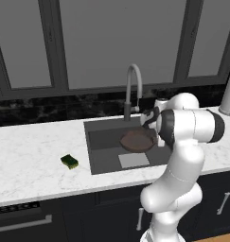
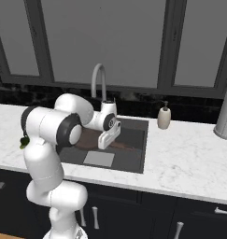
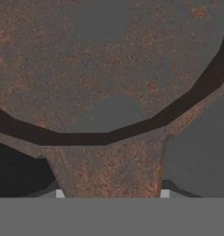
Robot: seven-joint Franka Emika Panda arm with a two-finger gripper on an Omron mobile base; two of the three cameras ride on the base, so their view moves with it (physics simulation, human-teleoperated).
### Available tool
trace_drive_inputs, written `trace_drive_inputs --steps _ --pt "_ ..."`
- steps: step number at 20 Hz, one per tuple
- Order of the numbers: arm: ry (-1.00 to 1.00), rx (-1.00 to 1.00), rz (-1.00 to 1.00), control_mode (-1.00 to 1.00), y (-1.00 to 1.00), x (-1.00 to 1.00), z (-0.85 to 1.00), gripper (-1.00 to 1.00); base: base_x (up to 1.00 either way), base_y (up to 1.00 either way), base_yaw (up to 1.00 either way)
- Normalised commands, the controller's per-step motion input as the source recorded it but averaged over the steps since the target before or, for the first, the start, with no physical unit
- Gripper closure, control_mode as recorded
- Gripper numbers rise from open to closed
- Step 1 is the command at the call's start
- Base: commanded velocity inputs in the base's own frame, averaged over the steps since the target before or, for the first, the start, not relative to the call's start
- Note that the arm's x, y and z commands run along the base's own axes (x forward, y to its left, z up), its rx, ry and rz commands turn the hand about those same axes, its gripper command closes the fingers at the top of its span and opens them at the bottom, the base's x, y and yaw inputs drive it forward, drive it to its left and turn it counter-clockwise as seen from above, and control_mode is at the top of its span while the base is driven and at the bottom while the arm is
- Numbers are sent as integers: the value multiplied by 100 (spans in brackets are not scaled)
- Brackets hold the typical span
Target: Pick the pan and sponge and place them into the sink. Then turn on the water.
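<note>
Gripper clamped on pan handle, bottom centre of hand view, pan bowl across the top. In left base view pan sits centre frame over sink, w/ faucet behind. Sponge on counter, left of sink, well apart from pan.

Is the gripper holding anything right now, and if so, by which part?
Yes: the gripper is shut on the pan, gripping it by its handle near the rim, with the pan over the sink.
</note>
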Motion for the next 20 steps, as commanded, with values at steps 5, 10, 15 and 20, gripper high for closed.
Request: trace_drive_inputs --steps 5,10,15,20 --pt "4 0 0 -100 0 6 -10 100 0 0 0" --pt "0 3 0 -100 0 24 -43 100 0 0 0" --pt "0 5 0 -100 0 31 -53 100 0 0 0" --pt "0 4 0 -100 0 33 -46 100 0 0 0"
